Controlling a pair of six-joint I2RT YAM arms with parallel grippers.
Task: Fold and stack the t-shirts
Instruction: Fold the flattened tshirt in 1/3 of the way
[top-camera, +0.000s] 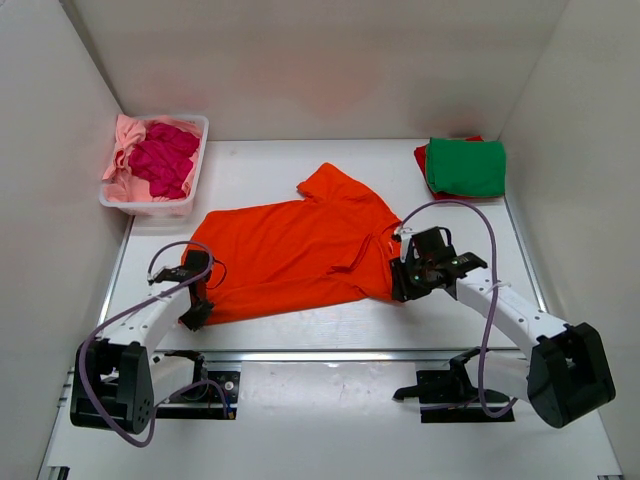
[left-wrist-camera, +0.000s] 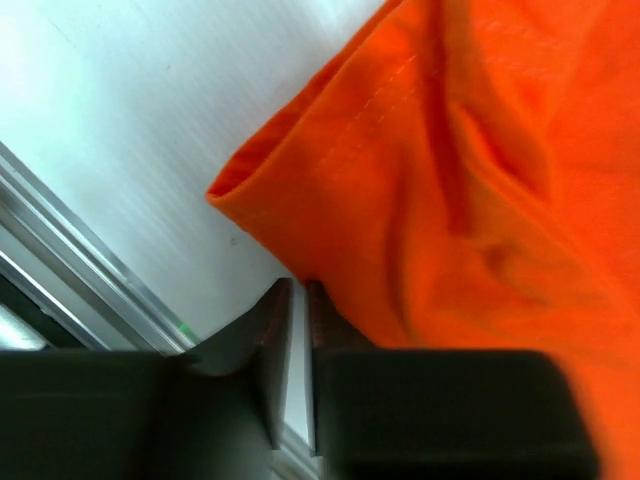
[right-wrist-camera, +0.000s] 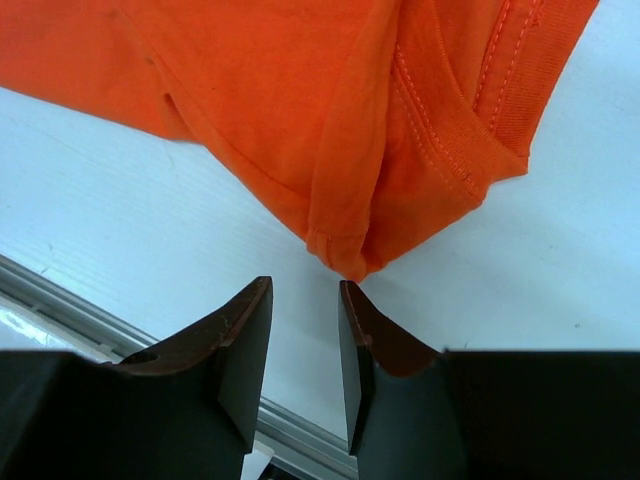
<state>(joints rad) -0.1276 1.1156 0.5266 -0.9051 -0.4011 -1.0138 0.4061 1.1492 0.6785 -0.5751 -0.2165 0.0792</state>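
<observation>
Top: orange shirt (top-camera: 300, 250) flat, centre of table (top-camera: 250, 160). Left gripper (top-camera: 195, 305) at its near-left corner, right gripper (top-camera: 412, 280) at near-right edge.
L wrist: fingers nearly pressed together, no cloth btwn, hem just beside. Open up before you grab.
R wrist: fingers spread, bunched tip just ahead. Ease fwd, pinch all layers, lift both sides evenly.

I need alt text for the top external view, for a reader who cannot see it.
An orange t-shirt lies spread on a white table, the left gripper at its near left corner and the right gripper at its near right edge. A basket holding pink shirts and magenta shirts stands far left; a green shirt lies on a red one far right.
</observation>
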